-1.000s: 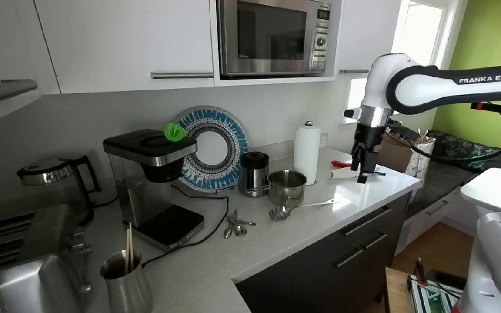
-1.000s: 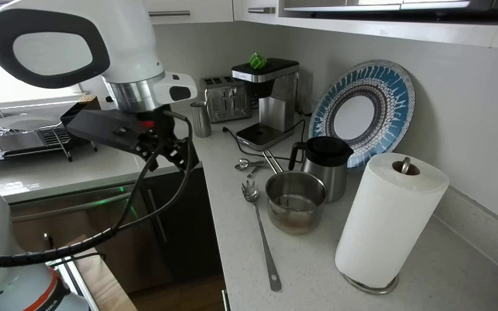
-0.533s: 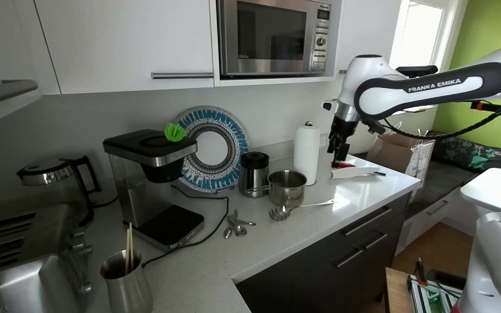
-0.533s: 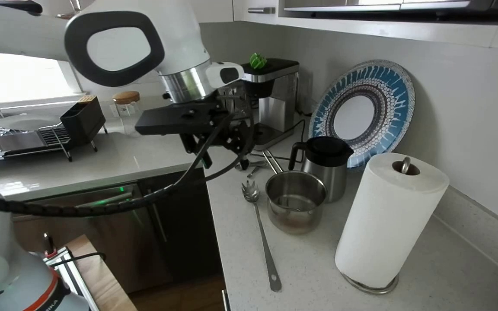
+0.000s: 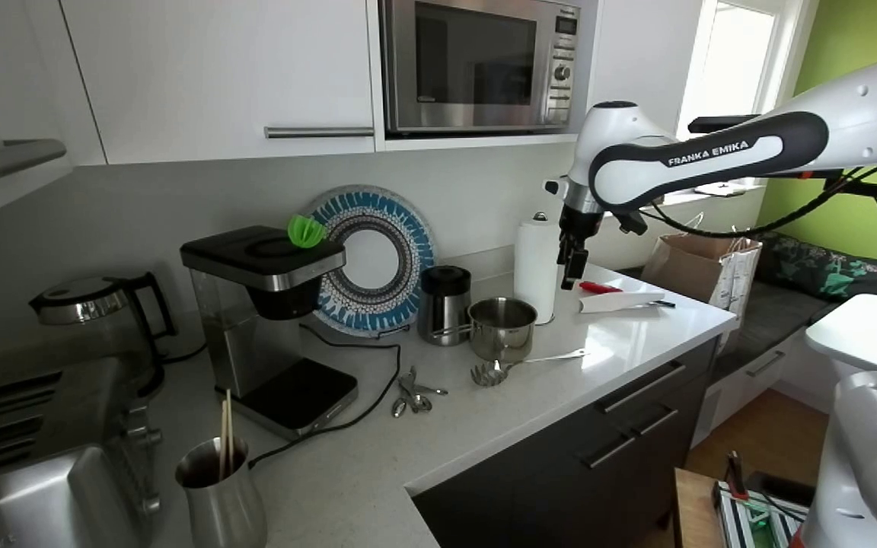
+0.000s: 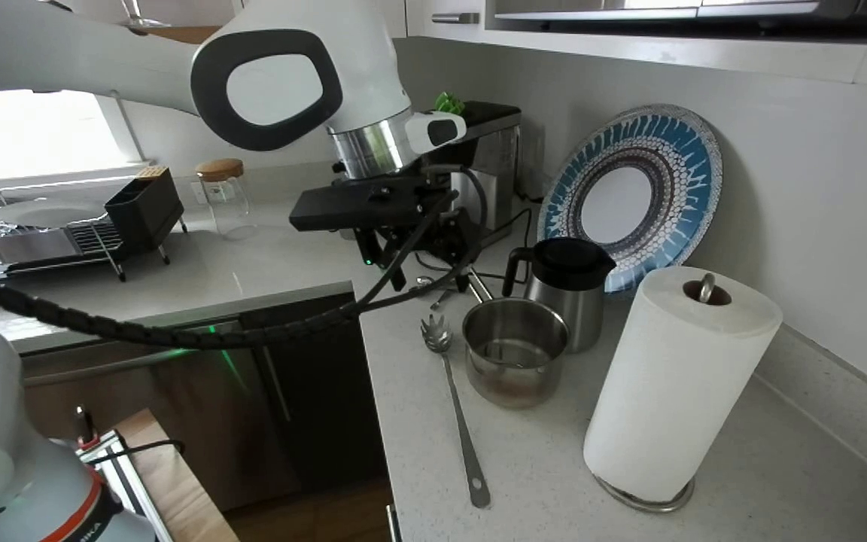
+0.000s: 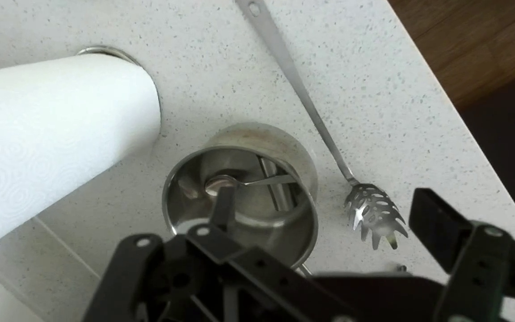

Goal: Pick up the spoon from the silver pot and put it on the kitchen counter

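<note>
Nearer, with nothing grasped yet

In both exterior views, clearly closer to the silver pot [image 6: 507, 380] than a second ago, lately by smaller steps. In the wrist view, a gripper [image 7: 324, 217] with fingers well apart, holding nothing. Inside the pot, the spoon [image 7: 264, 181], with its handle toward the rim; hard to tell whether leaning or flat. By the look of it, late in the approach, probably with a sideways correction due before any descent. Through the gap, the pasta server [image 7: 376, 212], just beside the pot: not in the way. Onto the kitchen counter [image 7: 396, 120], no transfer yet.
</note>
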Motion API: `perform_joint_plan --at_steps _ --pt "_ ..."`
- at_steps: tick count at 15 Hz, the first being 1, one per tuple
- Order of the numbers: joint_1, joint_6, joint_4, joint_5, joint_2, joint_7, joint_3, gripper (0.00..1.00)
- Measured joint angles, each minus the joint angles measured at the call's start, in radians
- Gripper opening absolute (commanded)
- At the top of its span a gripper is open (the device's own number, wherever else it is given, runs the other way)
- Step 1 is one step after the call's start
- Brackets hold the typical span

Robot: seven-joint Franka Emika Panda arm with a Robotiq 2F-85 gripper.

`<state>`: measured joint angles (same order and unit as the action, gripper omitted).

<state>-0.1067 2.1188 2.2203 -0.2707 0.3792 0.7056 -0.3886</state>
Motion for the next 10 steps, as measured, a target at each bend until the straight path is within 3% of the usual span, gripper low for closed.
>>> perform_joint_plan --at_steps 6,10 --pt "0.004 0.082 -0.090 0.245 -0.202 0.333 -0.062 1.00" --pt "-0.039 0.078 -0.224 0.378 -0.394 0.477 -0.048 1.00"
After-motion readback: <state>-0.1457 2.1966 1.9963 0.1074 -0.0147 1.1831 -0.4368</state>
